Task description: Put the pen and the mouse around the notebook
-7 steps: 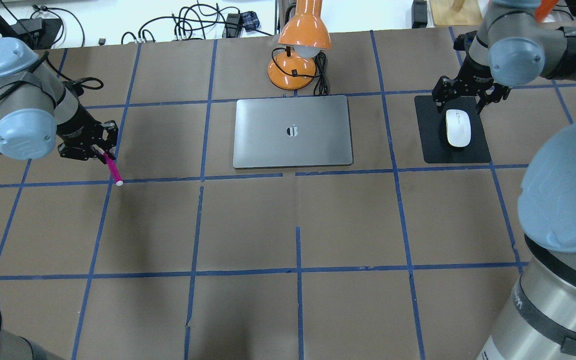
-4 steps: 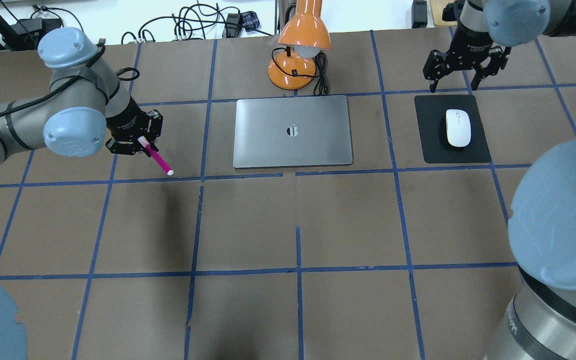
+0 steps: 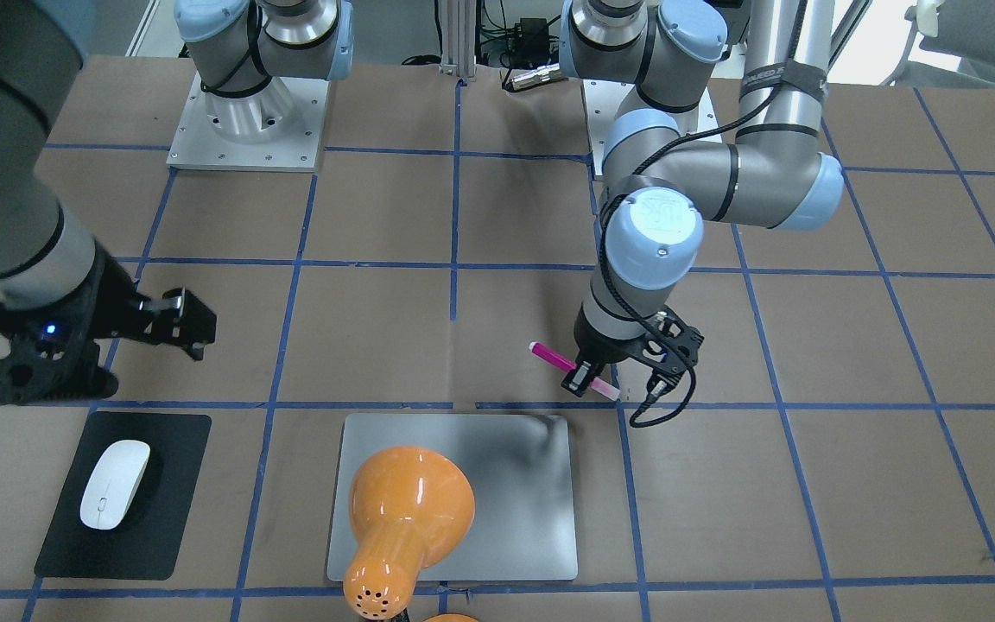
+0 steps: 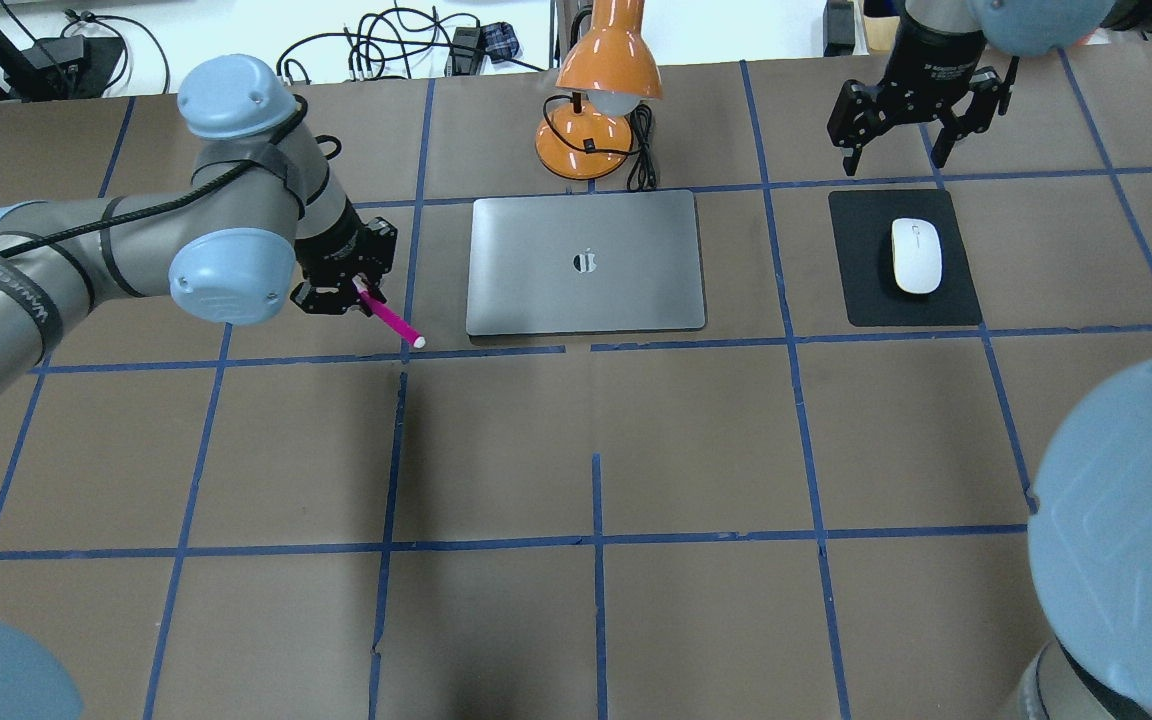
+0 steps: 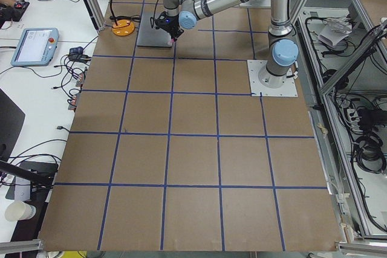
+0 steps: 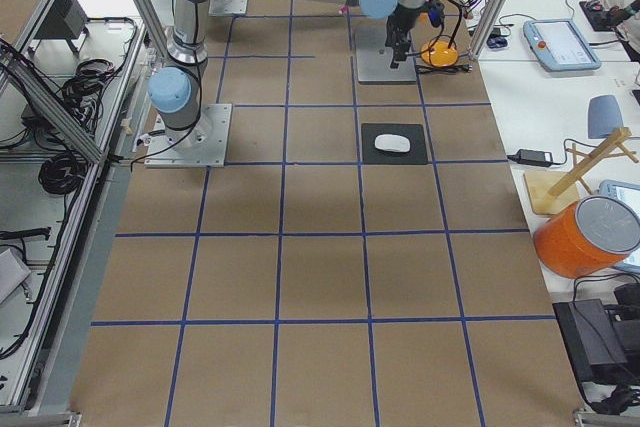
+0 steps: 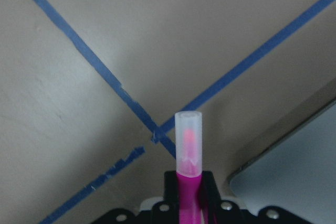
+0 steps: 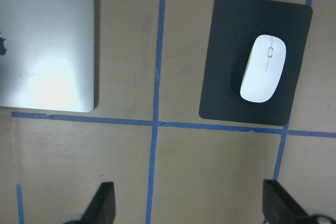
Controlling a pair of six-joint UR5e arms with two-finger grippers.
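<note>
My left gripper (image 4: 356,285) is shut on the pink pen (image 4: 391,320), which slants toward the notebook's near left corner. The pen's pale cap (image 7: 188,145) hangs above a blue tape crossing, just left of that corner. The silver notebook (image 4: 586,300) lies closed at the table's middle back. The white mouse (image 4: 916,256) rests on a black mat (image 4: 861,290) to the notebook's right. My right gripper (image 4: 892,158) is open and raised beyond the mat's far edge, apart from the mouse (image 8: 264,75).
An orange desk lamp (image 4: 608,60) stands just behind the notebook, its cord beside the base. In the front-facing view the lamp head (image 3: 407,510) hides part of the notebook (image 3: 532,501). Brown table (image 4: 596,450) with blue tape grid stretches in front.
My left arm carried the pen rightward, from the far left to beside the notebook's left edge. My right gripper drew back from over the mouse to beyond the mat, still open.
</note>
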